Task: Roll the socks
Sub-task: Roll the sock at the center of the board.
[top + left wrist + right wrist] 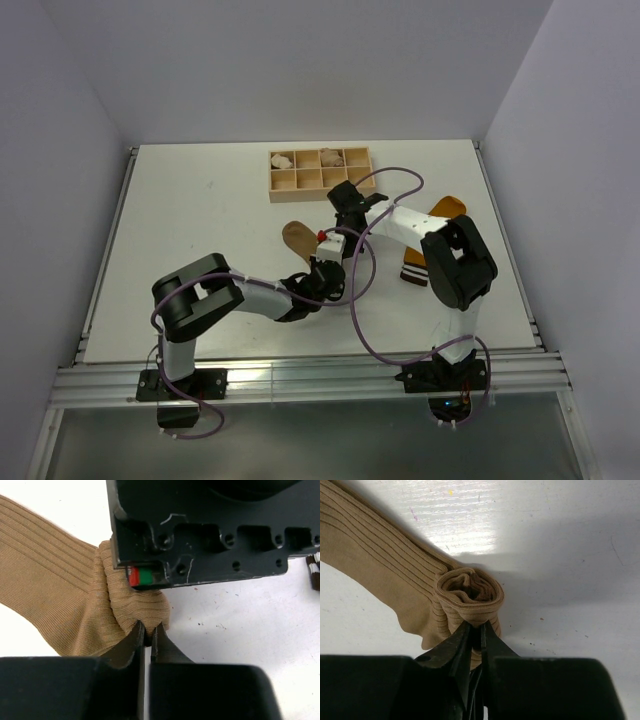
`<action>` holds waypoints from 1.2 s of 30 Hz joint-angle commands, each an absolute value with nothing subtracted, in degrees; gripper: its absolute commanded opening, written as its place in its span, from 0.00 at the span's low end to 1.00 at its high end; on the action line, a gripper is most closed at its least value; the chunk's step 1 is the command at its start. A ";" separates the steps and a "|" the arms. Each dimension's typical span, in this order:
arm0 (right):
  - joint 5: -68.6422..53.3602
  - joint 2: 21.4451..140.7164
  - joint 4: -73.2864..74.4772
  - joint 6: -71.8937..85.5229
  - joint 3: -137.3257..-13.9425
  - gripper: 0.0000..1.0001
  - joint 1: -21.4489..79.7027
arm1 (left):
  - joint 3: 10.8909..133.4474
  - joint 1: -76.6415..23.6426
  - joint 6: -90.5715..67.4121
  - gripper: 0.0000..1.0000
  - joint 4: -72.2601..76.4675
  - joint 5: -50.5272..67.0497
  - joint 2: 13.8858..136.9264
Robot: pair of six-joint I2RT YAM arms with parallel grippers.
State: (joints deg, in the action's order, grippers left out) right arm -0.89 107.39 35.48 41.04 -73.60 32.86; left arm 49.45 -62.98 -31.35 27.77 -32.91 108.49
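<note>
The tan-brown sock (296,238) lies mid-table, toe toward the far left. Its near end is rolled into a small coil (470,592). My left gripper (148,628) is shut on the rolled end of the tan sock (60,595) from the near side. My right gripper (476,626) is shut on the same coil, its black body (200,525) right above the left jaws. In the top view both grippers meet over that end, left (325,264) and right (336,232). The mustard-orange sock (446,207) lies to the right, partly under the right arm, its striped cuff (413,275) nearest me.
A wooden box with several compartments (372,170) stands at the back centre, with pale beige bundles (331,155) in its far row. Purple cables (365,300) loop over the table between the arms. A bit of the striped cuff (315,572) shows at the left wrist view's right edge.
</note>
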 commanded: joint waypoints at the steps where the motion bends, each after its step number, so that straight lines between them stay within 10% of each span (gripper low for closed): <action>1: -3.07 106.27 36.21 42.36 -73.57 0.17 33.49 | 50.10 -62.93 -33.57 0.01 26.89 -30.50 109.43; 16: -5.71 94.49 26.37 47.55 -64.52 0.52 27.25 | 40.52 -53.18 -44.73 0.00 36.29 -13.28 107.31; 36: -20.39 92.11 -19.58 53.44 -39.12 0.52 24.43 | 33.49 -43.33 -58.45 0.00 52.64 6.33 111.97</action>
State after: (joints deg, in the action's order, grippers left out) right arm -17.82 90.89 -7.25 51.75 -40.58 24.91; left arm 34.98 -43.99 -56.86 53.93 3.53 109.65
